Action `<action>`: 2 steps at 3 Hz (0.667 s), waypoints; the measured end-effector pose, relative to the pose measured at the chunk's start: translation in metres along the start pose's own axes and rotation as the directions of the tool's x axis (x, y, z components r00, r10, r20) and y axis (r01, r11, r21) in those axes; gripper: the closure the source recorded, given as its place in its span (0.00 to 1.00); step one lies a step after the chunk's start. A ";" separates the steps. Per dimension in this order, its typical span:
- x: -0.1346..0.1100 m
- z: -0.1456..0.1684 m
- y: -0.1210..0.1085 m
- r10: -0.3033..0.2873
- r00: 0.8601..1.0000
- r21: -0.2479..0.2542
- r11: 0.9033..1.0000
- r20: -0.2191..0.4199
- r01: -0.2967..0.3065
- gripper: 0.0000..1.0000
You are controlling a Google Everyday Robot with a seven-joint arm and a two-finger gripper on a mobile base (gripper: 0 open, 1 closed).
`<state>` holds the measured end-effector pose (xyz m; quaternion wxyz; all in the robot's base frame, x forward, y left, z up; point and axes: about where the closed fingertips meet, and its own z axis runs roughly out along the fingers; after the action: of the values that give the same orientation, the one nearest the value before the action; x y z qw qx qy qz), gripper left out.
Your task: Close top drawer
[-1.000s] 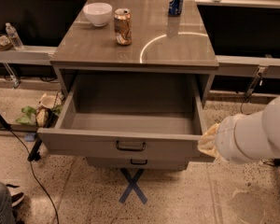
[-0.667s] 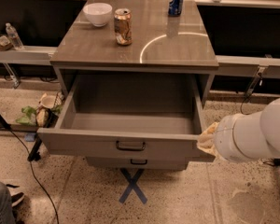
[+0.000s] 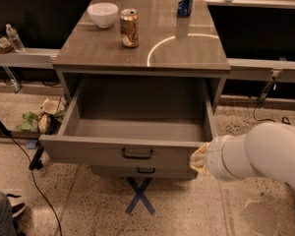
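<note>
The top drawer (image 3: 88,151) is pulled far out of the grey-brown cabinet. Its deep box is empty and its tall flat front carries a small dark loop handle (image 3: 137,154) at centre. A lower drawer (image 3: 145,171) with a shorter front sticks out slightly beneath it. My gripper (image 3: 198,160) is at the right end of the top drawer's front, just left of its corner, at the end of my thick white arm (image 3: 260,154). Only a pale tip of it shows past the arm.
On the cabinet top (image 3: 187,48) stand a white bowl (image 3: 103,14), a brown can (image 3: 129,28) and a blue can (image 3: 186,0). A blue tape cross (image 3: 139,195) marks the floor in front. Cables and litter lie at left; a water bottle (image 3: 14,37) stands on the left shelf.
My arm and gripper have edged slightly left, past the drawer front's right corner. The drawer stays open about as far as before.
</note>
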<state>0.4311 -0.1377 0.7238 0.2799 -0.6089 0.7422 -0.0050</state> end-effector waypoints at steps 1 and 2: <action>-0.008 0.032 0.007 -0.025 0.999 0.019 1.000 0.035 0.024 1.00; -0.013 0.056 0.006 -0.078 0.996 0.088 0.993 0.035 0.074 1.00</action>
<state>0.4505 -0.1055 0.6803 0.3197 -0.6240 0.7122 -0.0362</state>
